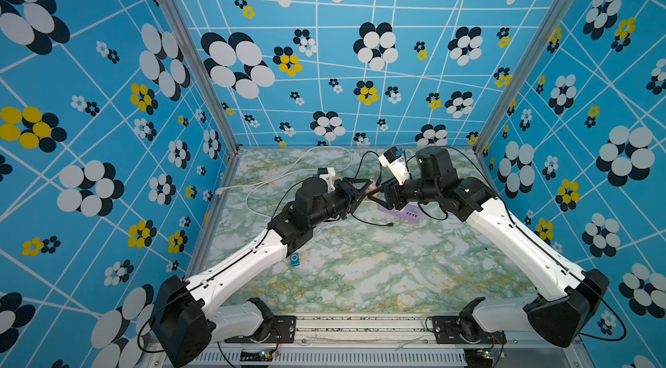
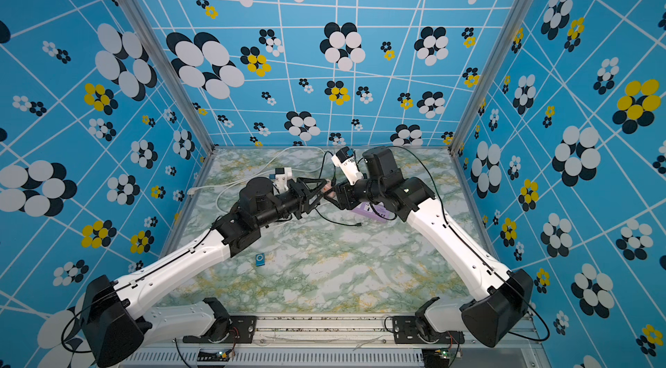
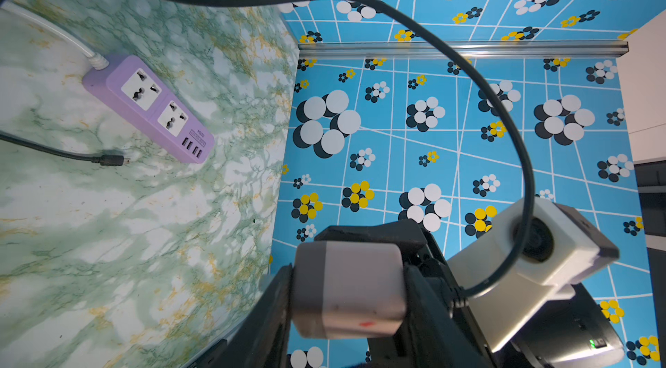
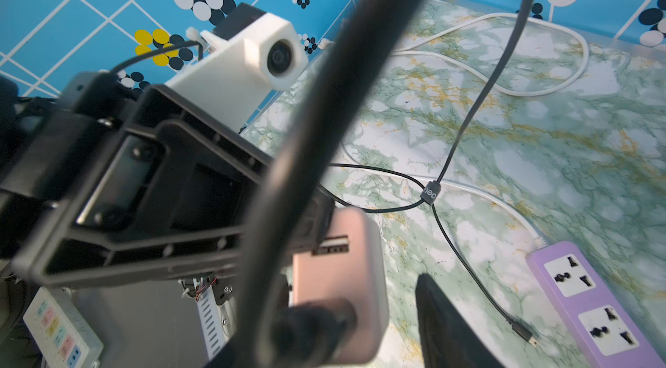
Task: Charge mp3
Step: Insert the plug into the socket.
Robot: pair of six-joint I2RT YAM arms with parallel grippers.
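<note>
Your left gripper (image 1: pixel 368 191) clamps the charger (image 3: pixel 347 283) near the strip (image 3: pixel 147 106) — your right gripper (image 1: pixel 380 194) sits just beside it, grip still open. The mp3 (image 1: pixel 295 259) lies well apart from the strip.

On my feed, a lilac power strip (image 3: pixel 147 106) lies flat on the green-veined marble tabletop (image 1: pixel 360 269), showing two sockets and a row of four USB ports. A white cord (image 1: pixel 288 168) runs from its end and loops toward the back wall. A thin black cable (image 4: pixel 465 258) crosses the marble, and its small plug (image 3: pixel 111 160) rests near the strip's USB end, not touching it. A pink cube charger (image 3: pixel 346 288) sits up off the table. Blue flower-print walls (image 1: pixel 324 60) stand between aluminium posts (image 1: pixel 187 49).
</note>
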